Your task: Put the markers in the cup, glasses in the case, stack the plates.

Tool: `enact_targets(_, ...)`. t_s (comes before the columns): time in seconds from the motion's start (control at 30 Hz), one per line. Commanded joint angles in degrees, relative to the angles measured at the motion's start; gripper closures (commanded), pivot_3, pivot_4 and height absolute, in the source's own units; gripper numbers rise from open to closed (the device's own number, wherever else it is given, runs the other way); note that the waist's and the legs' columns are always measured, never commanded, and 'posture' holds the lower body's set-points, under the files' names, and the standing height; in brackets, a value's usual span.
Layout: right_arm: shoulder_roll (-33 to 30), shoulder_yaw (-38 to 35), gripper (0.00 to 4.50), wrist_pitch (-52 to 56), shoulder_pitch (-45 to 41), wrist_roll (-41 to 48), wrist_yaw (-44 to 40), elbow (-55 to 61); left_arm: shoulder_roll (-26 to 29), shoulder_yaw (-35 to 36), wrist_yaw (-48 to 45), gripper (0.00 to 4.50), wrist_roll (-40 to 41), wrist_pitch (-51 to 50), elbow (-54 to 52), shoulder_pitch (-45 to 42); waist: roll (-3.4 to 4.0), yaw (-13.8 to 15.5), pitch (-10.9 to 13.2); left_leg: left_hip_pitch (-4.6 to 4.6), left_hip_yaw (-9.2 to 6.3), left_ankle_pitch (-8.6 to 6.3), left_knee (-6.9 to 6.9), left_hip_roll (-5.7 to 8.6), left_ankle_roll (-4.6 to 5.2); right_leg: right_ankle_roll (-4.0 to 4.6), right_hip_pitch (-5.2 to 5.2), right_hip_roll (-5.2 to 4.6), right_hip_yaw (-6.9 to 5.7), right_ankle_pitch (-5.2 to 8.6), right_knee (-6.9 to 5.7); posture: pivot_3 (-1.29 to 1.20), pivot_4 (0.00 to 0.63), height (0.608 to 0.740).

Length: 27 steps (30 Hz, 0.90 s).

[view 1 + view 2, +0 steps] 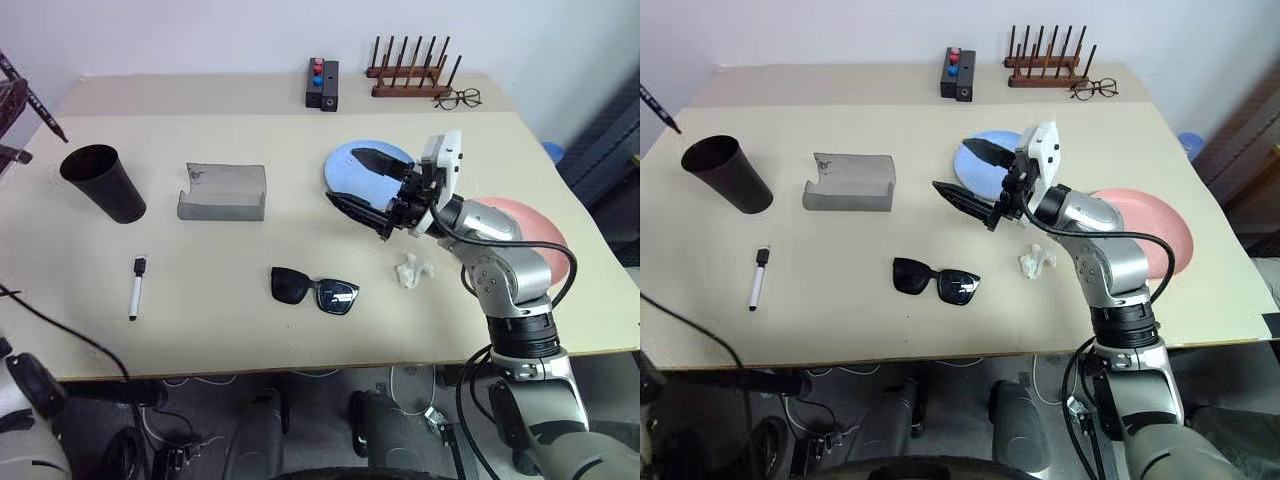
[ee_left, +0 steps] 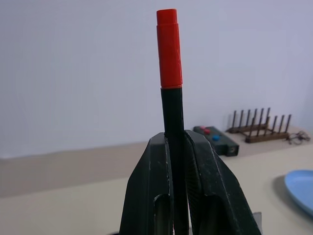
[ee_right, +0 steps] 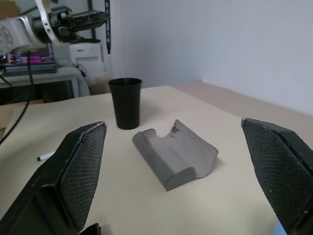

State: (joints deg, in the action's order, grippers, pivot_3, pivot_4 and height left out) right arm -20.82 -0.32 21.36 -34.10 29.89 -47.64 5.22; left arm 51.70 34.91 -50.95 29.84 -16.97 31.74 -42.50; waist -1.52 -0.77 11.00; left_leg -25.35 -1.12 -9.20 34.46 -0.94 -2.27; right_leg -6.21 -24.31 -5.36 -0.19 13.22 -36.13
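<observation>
Left gripper [image 2: 177, 161]: the red-capped marker [image 2: 171, 88] is clamped between its jaws (cap upward).
Right gripper [image 1: 370, 185]: jaws are spread wide, nothing held.
Cup [image 1: 103, 182]: at 9 o'clock of the case [image 1: 222, 192].
White marker [image 1: 136, 287]: at 6 o'clock of the cup.
Sunglasses [image 1: 314, 289]: at 5 o'clock of the case.

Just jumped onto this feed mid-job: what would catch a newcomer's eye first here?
The red-capped marker stands clamped upright in the left gripper, lifted off the table. The right gripper hangs wide open above the blue plate at mid-table. Black sunglasses lie near the front edge, with the open grey case and black cup farther left.
</observation>
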Motion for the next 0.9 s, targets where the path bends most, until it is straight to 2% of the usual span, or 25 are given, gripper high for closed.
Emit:
enact_targets(0.03, 0.4, -1.3, 0.0, -1.0, 0.3, 0.6, 1.1, 2.6, 1.1, -1.5, -0.7, 4.44, -3.2, 10.9, 8.9, -4.5, 0.0, -0.1, 0.0, 0.0, 0.0, 0.0, 0.0, 0.0, 0.0, -0.01, 0.0, 0.0, 0.0, 0.0, 0.0, 0.0, 0.15, 0.74)
enact_targets(0.17, -0.3, -1.5, 0.0, -0.6, 1.1, 0.7, 1.8, 3.5, 1.1, -4.3, 1.0, 4.44, -6.9, 20.7, 19.3, -9.5, 0.0, 0.0, 0.0, -0.01, 0.0, 0.0, 0.01, -0.01, 0.0, -0.04, 0.0, 0.02, 0.0, -0.02, 0.0, 0.0, 0.15, 0.74)
enact_targets(0.37, -1.0, -1.4, 0.0, -0.5, 2.1, 0.6, 2.3, 4.8, -0.5, -5.4, -0.4, 4.44, -7.2, 26.3, 27.0, -12.7, 0.0, 0.0, 0.0, -0.02, 0.01, 0.0, 0.03, -0.01, 0.0, -0.06, 0.0, 0.01, 0.0, -0.03, 0.0, 0.0, 0.15, 0.74)
enact_targets(0.6, -1.6, -1.3, 0.0, 0.0, 2.5, 0.3, 2.7, 5.6, -2.3, -5.0, 1.6, 4.44, -7.8, 31.6, 31.2, -10.2, 0.0, 0.0, 0.0, -0.02, 0.0, 0.0, 0.05, -0.01, 0.0, -0.08, 0.01, 0.01, 0.0, -0.04, -0.01, 0.0, 0.15, 0.74)
enact_targets(0.9, -2.5, -1.2, 0.0, -0.2, 2.9, 0.1, 2.9, 5.6, -3.9, -6.6, 3.2, 4.44, -9.5, 35.0, 31.6, -7.0, 0.0, 0.2, 0.0, -0.02, 0.0, 0.0, 0.06, -0.02, 0.0, -0.08, 0.01, 0.02, 0.0, -0.04, -0.02, 0.0, 0.15, 0.74)
